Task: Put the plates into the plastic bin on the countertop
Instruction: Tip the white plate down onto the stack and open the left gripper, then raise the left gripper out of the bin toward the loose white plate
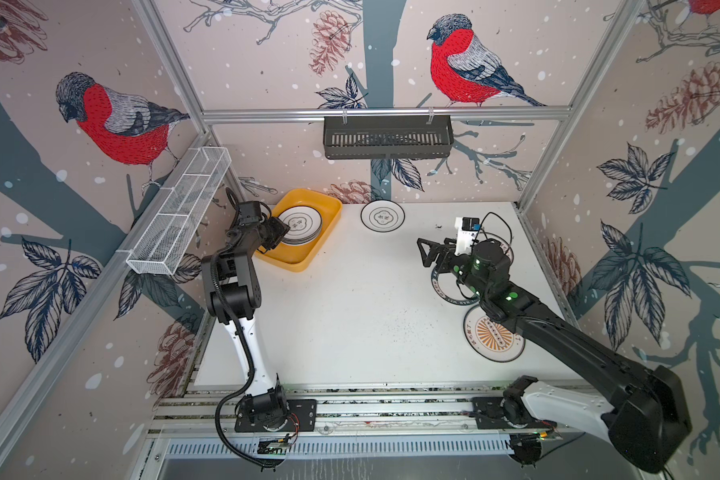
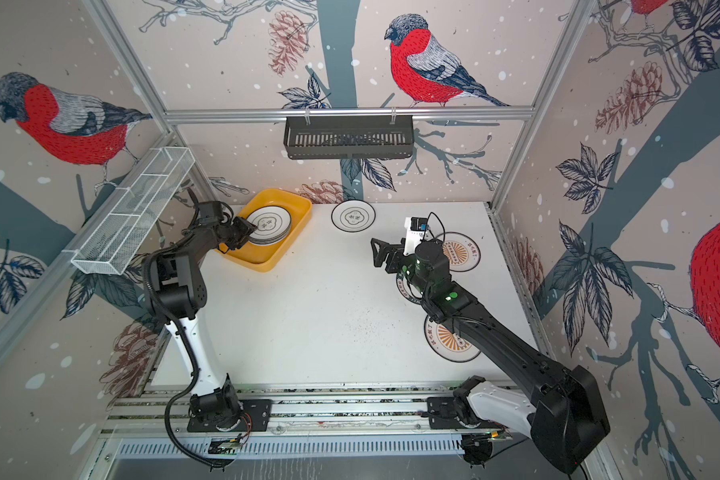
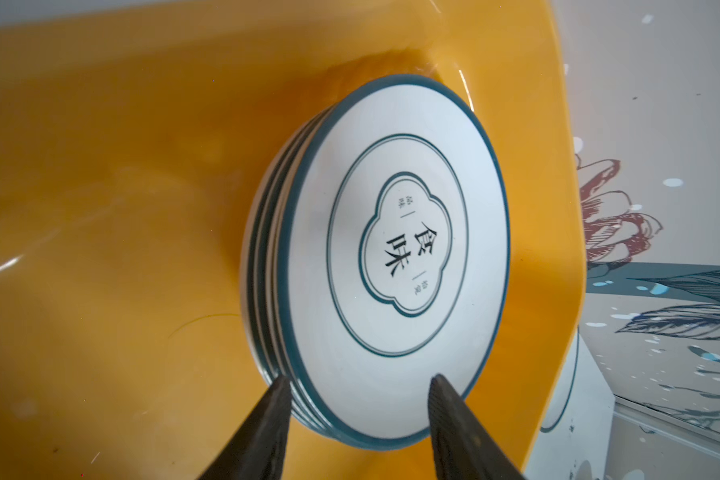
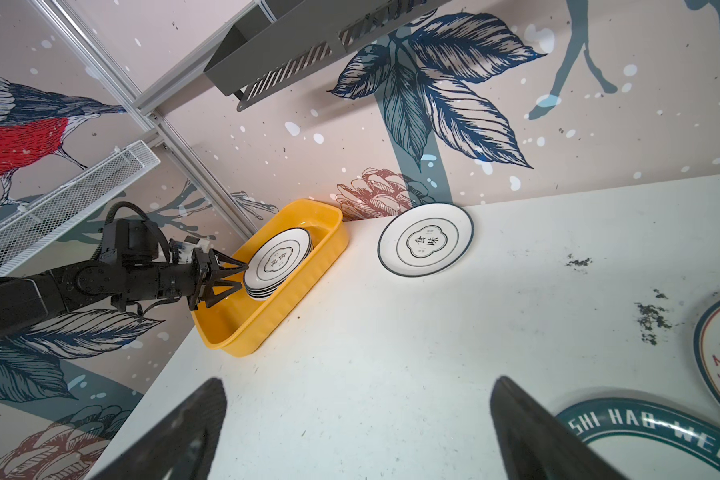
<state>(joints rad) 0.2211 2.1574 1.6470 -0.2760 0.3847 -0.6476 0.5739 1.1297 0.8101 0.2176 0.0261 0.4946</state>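
The yellow plastic bin (image 1: 292, 266) stands at the back left of the countertop (image 1: 350, 311). In its far end lies a stack of plates (image 3: 395, 249), a flower emblem on the top one. My left gripper (image 3: 359, 379) is open, its fingers straddling the near edge of that stack without pinching it. Another flower-emblem plate (image 1: 382, 216) lies by the back wall. My right gripper (image 4: 358, 380) is open over bare countertop. Under the right arm lie a green-rimmed lettered plate (image 4: 649, 428) and two orange sunburst plates (image 2: 449, 340) (image 2: 460, 251).
A black slatted basket (image 1: 387, 137) hangs on the back rail. A white wire-mesh basket (image 1: 179, 212) hangs along the left wall above the bin's corner. Dark specks (image 1: 395, 328) dot the countertop's middle. Aluminium rails (image 1: 371, 403) run along the front edge.
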